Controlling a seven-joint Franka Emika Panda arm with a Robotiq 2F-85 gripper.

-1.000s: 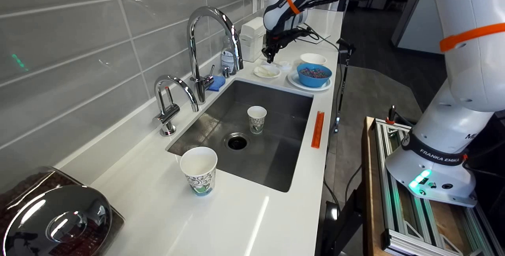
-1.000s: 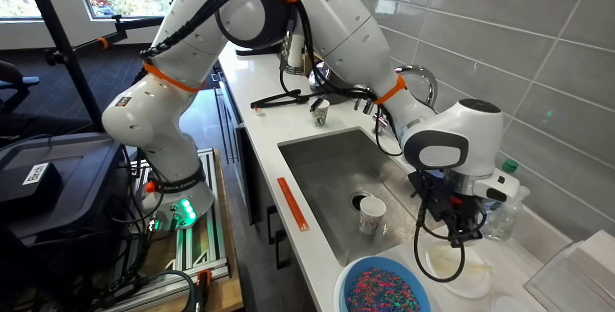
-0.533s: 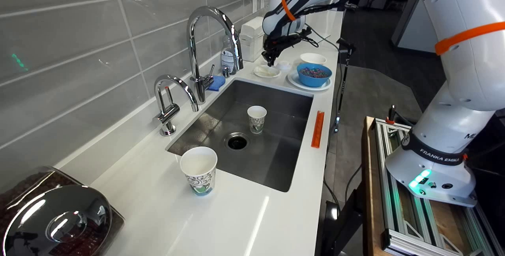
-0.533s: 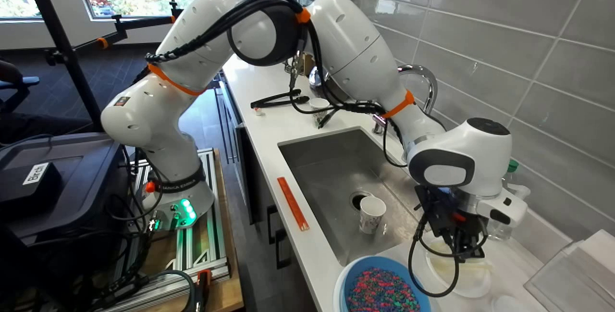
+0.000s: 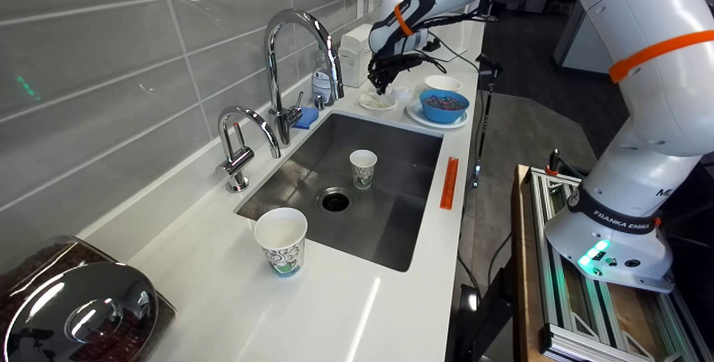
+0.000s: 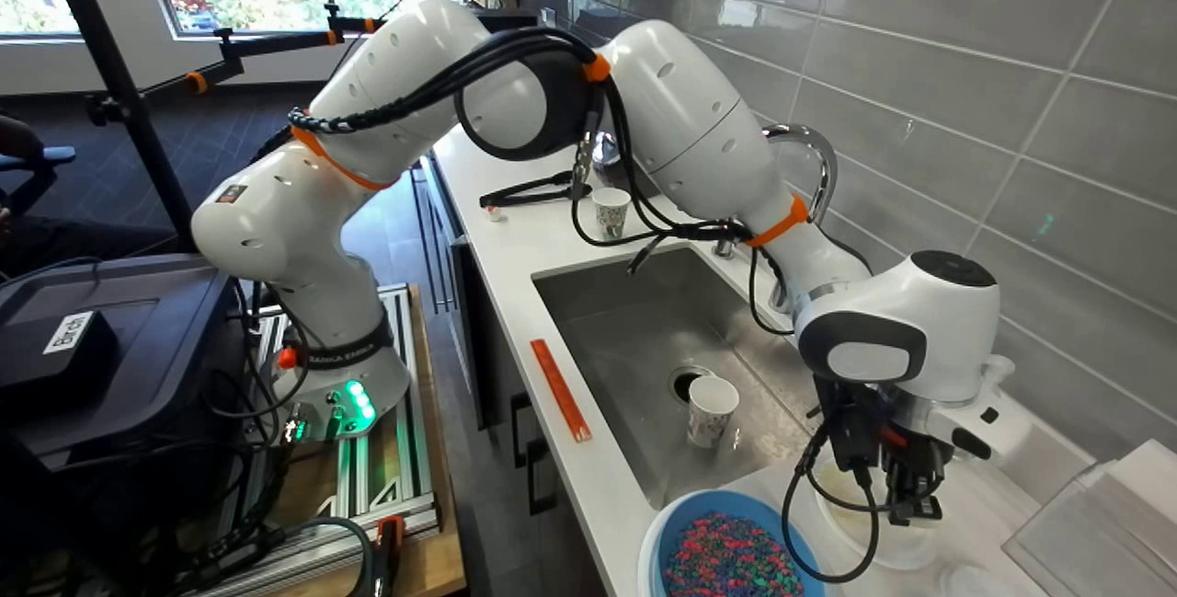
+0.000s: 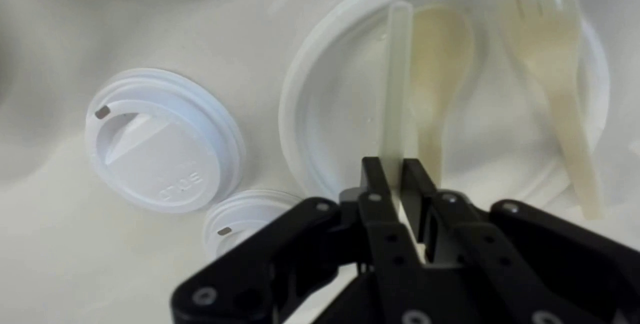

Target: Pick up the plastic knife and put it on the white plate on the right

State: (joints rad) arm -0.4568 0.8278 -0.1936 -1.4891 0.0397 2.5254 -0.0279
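In the wrist view the translucent plastic knife [image 7: 396, 79] sits between my fingertips [image 7: 391, 169], which are shut on its sides. It lies over a shallow white plate [image 7: 295, 94] beside a beige spoon [image 7: 440, 49] and a beige fork [image 7: 555, 59]. Whether the knife touches the plate I cannot tell. This plate also shows in both exterior views [image 5: 378, 109] [image 6: 899, 555], with my gripper [image 5: 380, 93] [image 6: 915, 514] low over it. The knife is not clear there. Another white round dish [image 5: 443, 82] stands farther back in an exterior view.
Two white cup lids [image 7: 160, 154] [image 7: 245, 214] lie beside the plate. A blue bowl [image 5: 444, 115] of coloured beads stands on a larger plate [image 5: 415, 118]. A white napkin dispenser [image 5: 357, 55] stands by the wall. The sink [image 5: 385, 211] holds a paper cup [image 5: 362, 171].
The arm has come down, bringing my gripper lower, close over the plate with the spoon and fork. The bowl, dishes, cups and sink items have not moved.
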